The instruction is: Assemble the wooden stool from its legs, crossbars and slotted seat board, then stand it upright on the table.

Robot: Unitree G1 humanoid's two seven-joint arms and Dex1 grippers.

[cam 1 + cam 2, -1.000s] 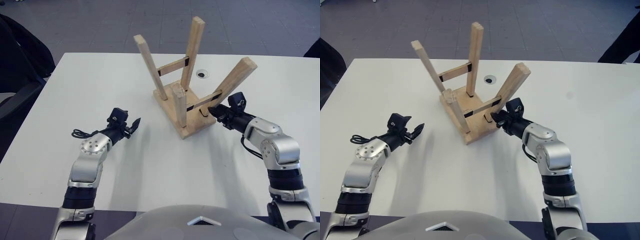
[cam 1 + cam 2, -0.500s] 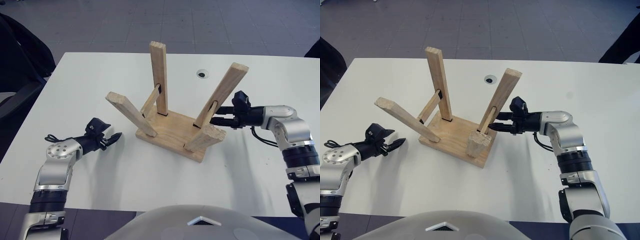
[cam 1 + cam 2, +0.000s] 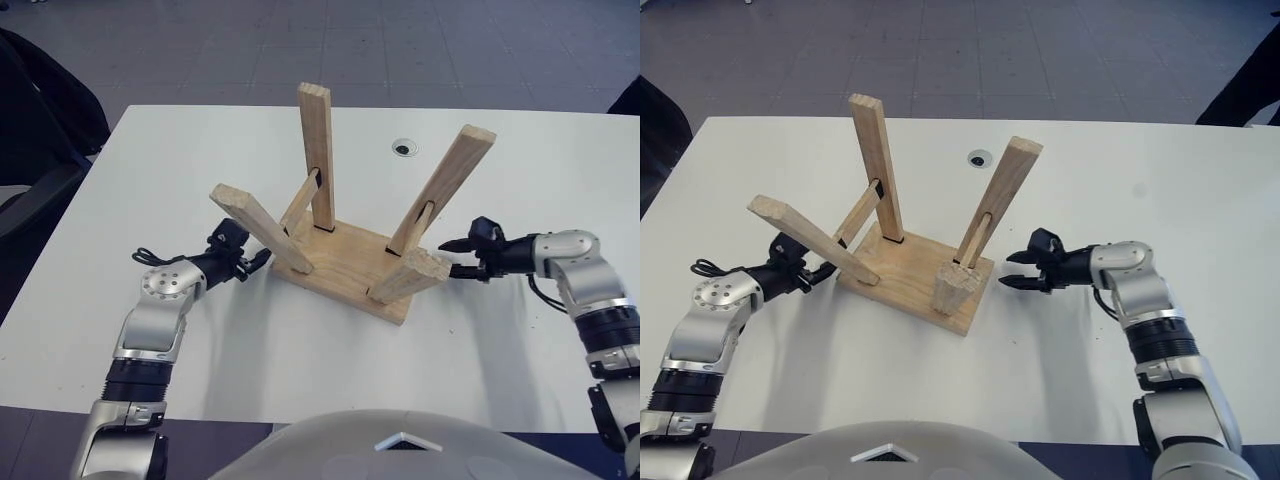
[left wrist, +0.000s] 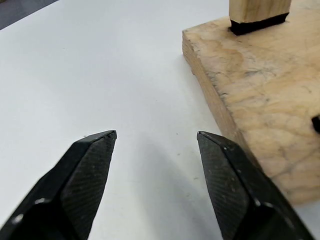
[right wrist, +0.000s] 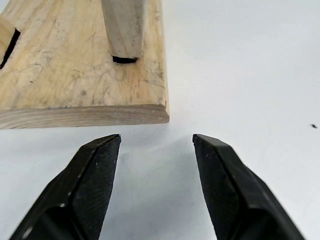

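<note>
1. Left claw (image 3: 258,260) is spread wide and holding nothing. It sits at 9 o'clock of the flat pale wooden seat board (image 3: 345,262), just beside a splayed wooden leg (image 3: 262,225).
2. Right claw (image 3: 452,258), also wide and empty, is at 3 o'clock, just off the board.
3. Light wooden stool (image 3: 318,150) looks assembled but is upside down on the white table (image 3: 300,350), so I'd call this the flip-upright step.
4. Next move probably needs both claws gripping it, then rolling it over gently.
5. Small dark grommet hole (image 3: 402,149) at 1 o'clock, grey tiled floor (image 3: 200,40) beyond.
</note>
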